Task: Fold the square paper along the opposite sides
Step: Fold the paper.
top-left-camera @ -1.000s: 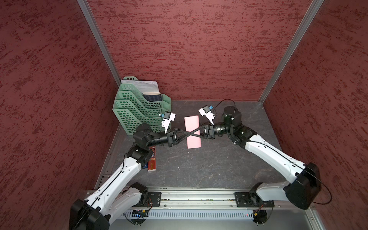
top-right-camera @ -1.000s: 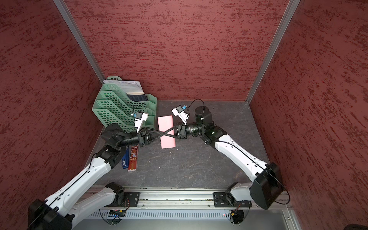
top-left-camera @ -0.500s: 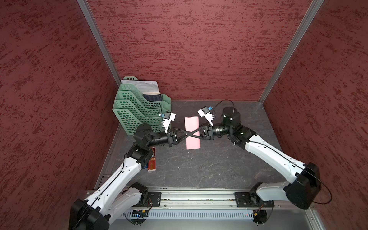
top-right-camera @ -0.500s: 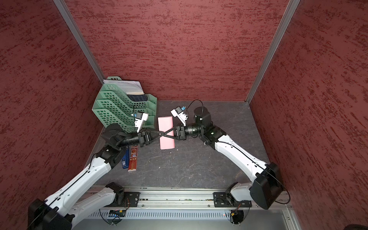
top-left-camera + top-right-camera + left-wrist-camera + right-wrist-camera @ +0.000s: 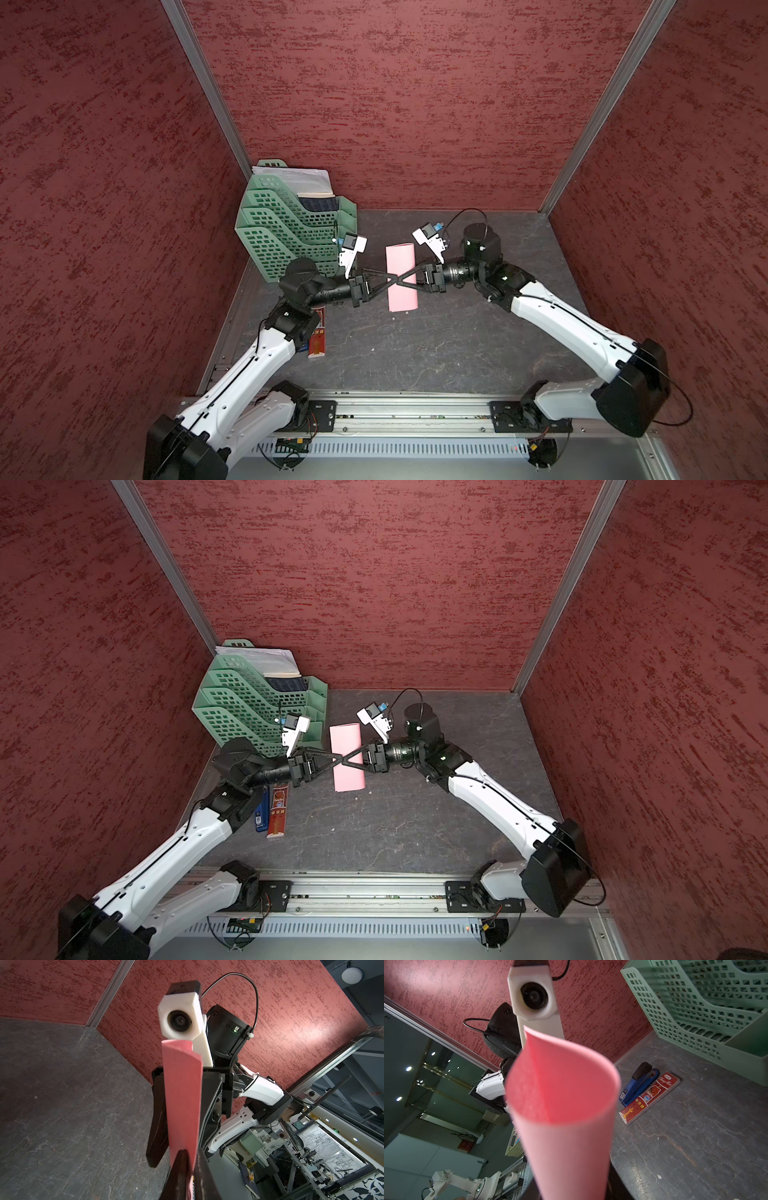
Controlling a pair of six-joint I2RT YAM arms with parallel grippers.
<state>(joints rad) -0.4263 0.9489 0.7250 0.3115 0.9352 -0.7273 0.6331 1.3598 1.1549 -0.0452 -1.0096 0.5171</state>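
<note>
Square paper point(image 5: 400, 258) bowed, aloft, pinched in left end effector point(image 5: 190, 1155).

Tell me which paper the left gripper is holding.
The pink square paper, curled over, pinched by the left gripper, the right gripper's fingers either side of it; the white printed papers lie in the green rack.

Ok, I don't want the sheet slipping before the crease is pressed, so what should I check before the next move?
1. Left gripper pinching the square paper: ok.
2. Right gripper clamped on it: cannot tell; its fingers flank the sheet.
3. Crease pressed flat: not ok; the bend is a rounded loop.
4. Opposite edges aligned: cannot tell.
5. Green tray rack apart from the paper: ok.
6. Blue stapler and red box apart from the paper: ok.
</note>
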